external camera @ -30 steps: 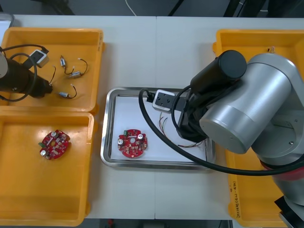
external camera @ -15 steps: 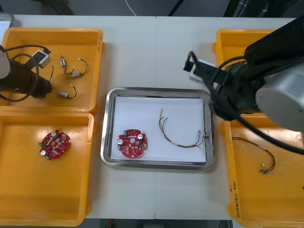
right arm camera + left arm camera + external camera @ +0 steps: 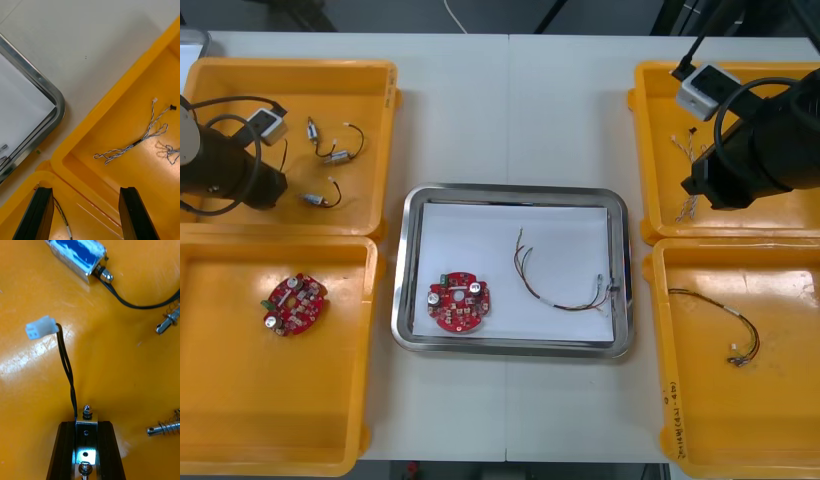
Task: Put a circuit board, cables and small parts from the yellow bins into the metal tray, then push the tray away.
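The near left yellow bin [image 3: 280, 400] holds one round red circuit board [image 3: 293, 303]. The near right yellow bin [image 3: 740, 420] holds a thin red and yellow cable [image 3: 735, 335] lying loose on its floor. Between the bins, the shiny metal tray [image 3: 510, 190], white inside, carries a second round red circuit board [image 3: 459, 301] toward its left. Another red and yellow cable [image 3: 565, 290] lies toward the tray's right, one end reaching the right wall. This board and cable lie apart.

Farther off, the left arm is over the far left yellow bin [image 3: 370, 90]. The left gripper [image 3: 86, 425] sits low over the bin floor. Its black fingers [image 3: 65, 450] are pinched on a small metal part [image 3: 86, 435], which is bright and has a round stud at its top. From that part a thin black cable [image 3: 65, 363] runs away to a white plug [image 3: 41, 328]. Other loose small metal parts [image 3: 332, 155] lie around it in the same bin, not touched by the fingers.

The right gripper [image 3: 85, 189] hangs over the far right yellow bin [image 3: 660, 100], above the rims where the two right bins meet. Its fingers [image 3: 135, 213] are spread wide with nothing between them. Beyond them, twisted blue and white cables [image 3: 131, 144] lie on the bin floor, apart from the gripper.
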### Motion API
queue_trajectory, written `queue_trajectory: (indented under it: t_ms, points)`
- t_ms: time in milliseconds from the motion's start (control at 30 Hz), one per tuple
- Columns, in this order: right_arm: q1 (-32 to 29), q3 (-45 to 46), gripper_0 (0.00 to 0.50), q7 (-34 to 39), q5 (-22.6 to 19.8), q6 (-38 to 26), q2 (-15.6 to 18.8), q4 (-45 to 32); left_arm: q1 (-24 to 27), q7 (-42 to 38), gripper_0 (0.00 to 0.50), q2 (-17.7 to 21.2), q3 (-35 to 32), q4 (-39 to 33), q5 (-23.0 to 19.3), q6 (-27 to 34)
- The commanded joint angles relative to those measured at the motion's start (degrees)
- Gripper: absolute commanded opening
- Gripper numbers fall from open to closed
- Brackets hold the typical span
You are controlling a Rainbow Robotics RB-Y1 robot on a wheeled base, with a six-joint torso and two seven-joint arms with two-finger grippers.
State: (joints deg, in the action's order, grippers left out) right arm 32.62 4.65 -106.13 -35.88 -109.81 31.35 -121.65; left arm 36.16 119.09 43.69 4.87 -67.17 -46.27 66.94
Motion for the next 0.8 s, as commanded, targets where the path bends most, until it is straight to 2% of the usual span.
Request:
queue_trajectory:
  t_ms: [33, 233, 400, 500, 800]
  points:
    - [4.03, 1.59, 0.5, 6.28, 1.08, -0.19, 2.22, 2.65, 2.16, 1.41, 0.002, 0.26, -4.7, -1.04, -0.13, 4.25]
    - [6.05, 2.11, 0.5, 10.77, 5.82, -0.19, 2.4, 6.25, 2.16, 0.09, 0.001, 0.78, -8.65, -3.5, 1.01, 9.43]
    - [9.13, 2.9, 0.5, 11.73, 10.31, -0.19, 2.49, 12.23, 2.16, -1.67, 0.001, 0.78, -11.37, -6.84, 4.96, 14.97]
    - [10.89, 3.61, 0.5, 12.09, 11.63, -0.19, 2.57, 15.48, 2.16, -2.81, 0.002, 0.7, -12.34, -8.42, 6.2, 17.34]
    - [13.96, 8.44, 0.5, 12.88, 13.47, -0.19, 3.81, 24.27, 2.16, -15.46, 0.002, -0.45, -12.52, -18.09, 7.16, 26.22]
